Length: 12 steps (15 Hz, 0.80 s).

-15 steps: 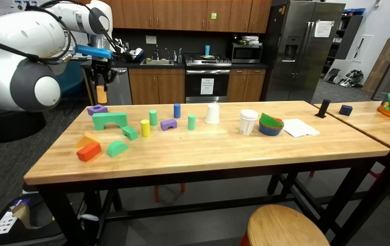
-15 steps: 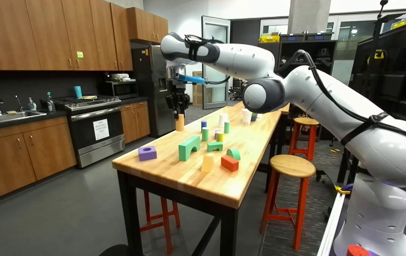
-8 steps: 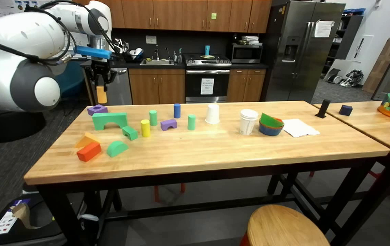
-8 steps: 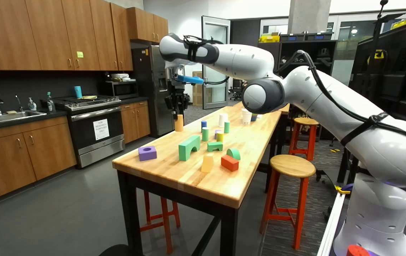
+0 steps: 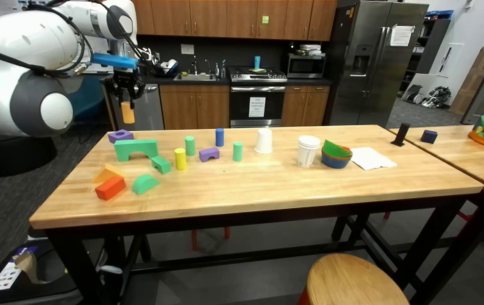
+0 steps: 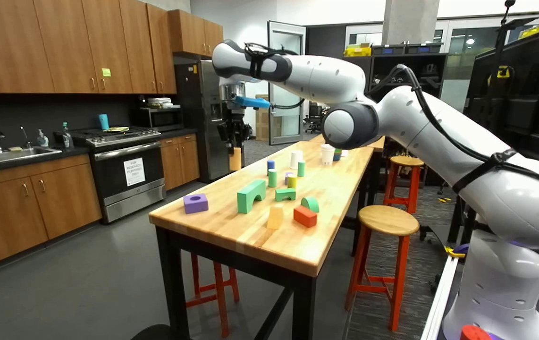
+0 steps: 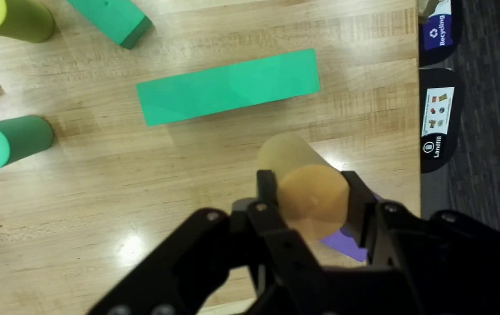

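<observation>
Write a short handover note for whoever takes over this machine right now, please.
Tool: closed on the orange cylinder, one finger on either side.
Where: the cylinder is in the air, clear of the table. The purple block with a hole and large green arch rest on the table nearby.
Done: cylinder gripped, off the table.
Left: cylinder not yet set down.

Consists of glossy white, rounded arm housings (image 6: 319,78) with dark grey joint bands (image 5: 28,101) and flat white circular caps (image 6: 339,126). Has small round grey recesses (image 6: 518,318) set into the housings. Carries thick black cables (image 5: 13,60) along the outside, bound with a wide black strap (image 6: 476,174). Ends in a silver metal cylindrical collar (image 6: 232,91), a bright blue straight bar (image 5: 115,61) and a matt black jointed gripper (image 7: 311,192) with round metallic screw heads (image 7: 261,207).
</observation>
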Available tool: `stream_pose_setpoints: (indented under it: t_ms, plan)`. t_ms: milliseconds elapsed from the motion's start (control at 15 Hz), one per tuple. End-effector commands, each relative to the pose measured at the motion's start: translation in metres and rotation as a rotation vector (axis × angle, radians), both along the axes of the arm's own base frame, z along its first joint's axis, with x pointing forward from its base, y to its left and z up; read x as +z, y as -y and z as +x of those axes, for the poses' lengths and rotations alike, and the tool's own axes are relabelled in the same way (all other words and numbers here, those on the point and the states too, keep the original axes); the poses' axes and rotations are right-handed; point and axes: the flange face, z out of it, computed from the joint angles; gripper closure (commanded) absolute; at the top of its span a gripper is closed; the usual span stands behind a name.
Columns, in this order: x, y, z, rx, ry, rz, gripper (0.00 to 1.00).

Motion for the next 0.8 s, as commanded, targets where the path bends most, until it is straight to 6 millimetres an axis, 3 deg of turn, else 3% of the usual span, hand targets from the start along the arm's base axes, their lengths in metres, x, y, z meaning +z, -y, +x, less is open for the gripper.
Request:
stream_pose_setpoints:
  t_ms: [0, 133, 200, 733]
  plan:
    - [0.0168, 0.0026, -0.0052, 0.006, 0.011, -0.030, 0.85]
    - [0.0180, 0.0042, -0.0063, 0.011, 0.008, -0.031, 0.85]
    - [0.0095, 0.0017, -0.0020, -0.003, 0.011, -0.012, 0.60]
    - [0.0103, 0.0024, -0.0022, 0.001, 0.012, -0.013, 0.60]
